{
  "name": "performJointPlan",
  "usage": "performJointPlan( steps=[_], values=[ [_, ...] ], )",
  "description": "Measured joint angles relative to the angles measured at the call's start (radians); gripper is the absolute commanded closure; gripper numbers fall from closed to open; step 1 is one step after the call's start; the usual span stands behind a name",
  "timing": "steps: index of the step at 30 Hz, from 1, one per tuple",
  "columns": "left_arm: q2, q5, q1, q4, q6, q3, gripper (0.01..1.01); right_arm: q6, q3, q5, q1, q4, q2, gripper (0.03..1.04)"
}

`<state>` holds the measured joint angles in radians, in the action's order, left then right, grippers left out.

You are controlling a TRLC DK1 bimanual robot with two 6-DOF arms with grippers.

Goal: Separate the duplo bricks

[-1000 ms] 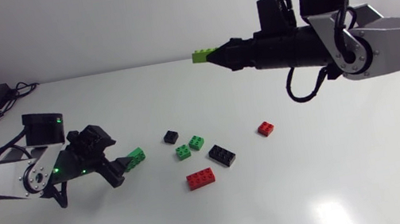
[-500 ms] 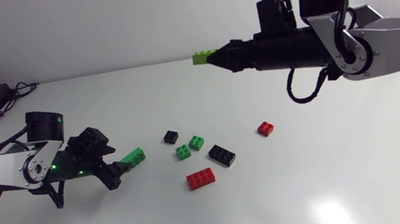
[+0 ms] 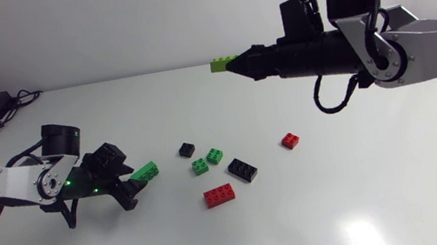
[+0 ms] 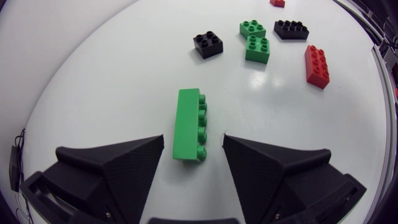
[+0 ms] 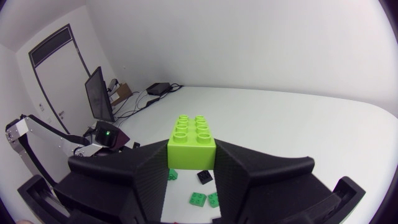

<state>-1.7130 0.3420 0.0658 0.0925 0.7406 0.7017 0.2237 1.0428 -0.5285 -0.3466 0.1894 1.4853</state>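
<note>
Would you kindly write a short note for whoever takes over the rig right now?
Right gripper: shut on a lime-green duplo brick, held high above the white table.
Left gripper: open, low over the table, with a long green duplo brick between its fingers and a gap on each side.
Loose on the table: small black brick, two small green bricks, long black brick, long red brick, small red brick.
Done: no visible brick looks stacked.
Left: probably gripping the long green brick.
</note>
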Motion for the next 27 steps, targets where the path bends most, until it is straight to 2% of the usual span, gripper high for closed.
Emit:
performJointPlan(
  steps=[2,27],
  values=[
    [-0.003,0.000,0.000,0.000,0.000,0.002,0.611,0.000,0.000,-0.001,0.001,0.000,0.000,0.96],
    [-0.051,-0.032,0.033,-0.004,-0.026,0.032,0.731,0.000,-0.004,-0.022,0.014,0.000,0.000,0.96]
  ],
)
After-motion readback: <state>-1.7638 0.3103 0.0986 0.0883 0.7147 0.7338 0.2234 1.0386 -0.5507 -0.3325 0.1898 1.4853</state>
